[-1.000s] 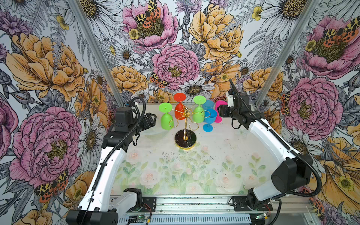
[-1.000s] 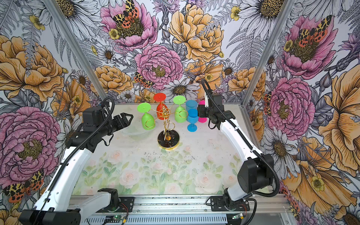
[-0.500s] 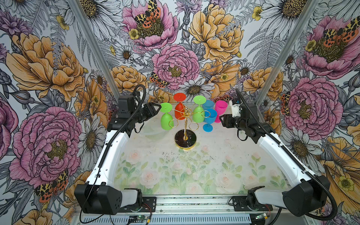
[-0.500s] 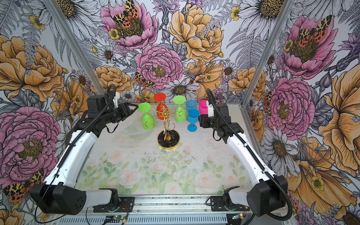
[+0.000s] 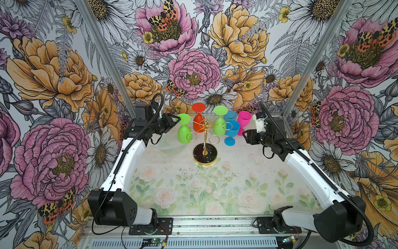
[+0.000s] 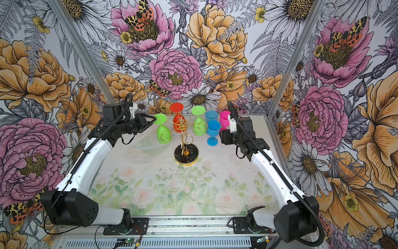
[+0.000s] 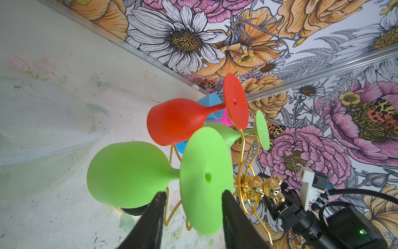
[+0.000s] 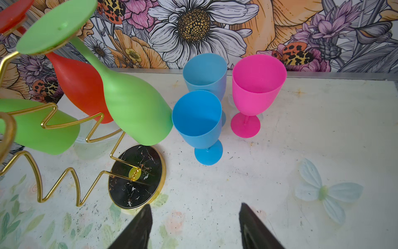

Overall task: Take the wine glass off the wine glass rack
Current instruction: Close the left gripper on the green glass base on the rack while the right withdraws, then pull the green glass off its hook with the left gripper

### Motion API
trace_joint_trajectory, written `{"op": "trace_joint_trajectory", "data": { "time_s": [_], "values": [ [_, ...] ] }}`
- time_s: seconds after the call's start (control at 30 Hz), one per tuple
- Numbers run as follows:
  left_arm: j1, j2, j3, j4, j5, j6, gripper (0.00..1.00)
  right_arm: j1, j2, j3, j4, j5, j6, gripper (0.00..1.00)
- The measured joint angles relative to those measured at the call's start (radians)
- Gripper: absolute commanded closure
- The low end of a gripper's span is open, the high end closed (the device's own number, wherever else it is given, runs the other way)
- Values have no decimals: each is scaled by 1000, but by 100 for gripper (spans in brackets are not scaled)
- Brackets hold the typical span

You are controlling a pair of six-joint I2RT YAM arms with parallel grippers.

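Left gripper has reached the nearest green wine glass (hanging upside down on the wine glass rack), jaws parted either side of its foot, not yet clamped. Right gripper has drawn back, jaws apart, empty.

Two arms, left arm and right arm — glossy white link shells, boxy black joint housings, one with small round holes. Black corrugated cable conduit runs along each. White camera mount at the right wrist. Tapered black fingers. Black bolted base plates.
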Motion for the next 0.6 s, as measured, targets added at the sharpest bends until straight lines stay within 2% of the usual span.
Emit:
{"op": "trace_joint_trajectory", "data": {
  "time_s": [0.6],
  "values": [
    [0, 16, 6, 0, 16, -19, 81, 0, -6, -13, 1, 0, 0, 35]
  ]
}}
